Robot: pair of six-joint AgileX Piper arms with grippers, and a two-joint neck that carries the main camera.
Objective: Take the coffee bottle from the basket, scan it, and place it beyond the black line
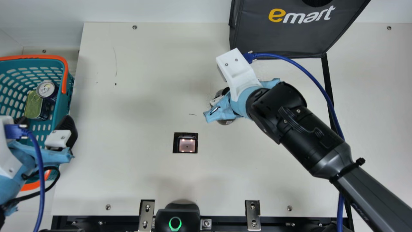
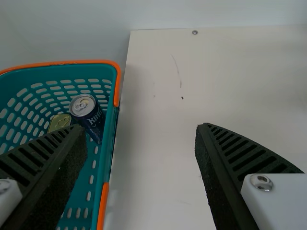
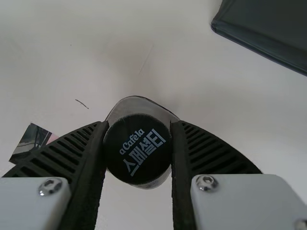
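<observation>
My right tool (image 1: 225,109) is above the worktop (image 1: 145,64), and in its own wrist view I see it pinching the coffee bottle (image 3: 137,148) by the black cap, one ribbed finger on each side. The bottle is between the scanner window (image 1: 187,145) and the dark bag (image 1: 283,35), on the scanner's side of the black line (image 1: 327,83) (if its base touches the worktop, I cannot tell). The right arm crosses above this line.

My left tool (image 1: 45,120) is spread wide and holds nothing. It is at the teal basket (image 1: 37,58) with the orange rim: one finger is over the inside, the other is outside the side wall. In the basket I see a dark blue drink can (image 1: 47,89) and, just beside it, a gold-green tin (image 1: 33,104) with a pull ring. At the near edge of the worktop there is a black device (image 1: 186,214) with a green glowing ring.
</observation>
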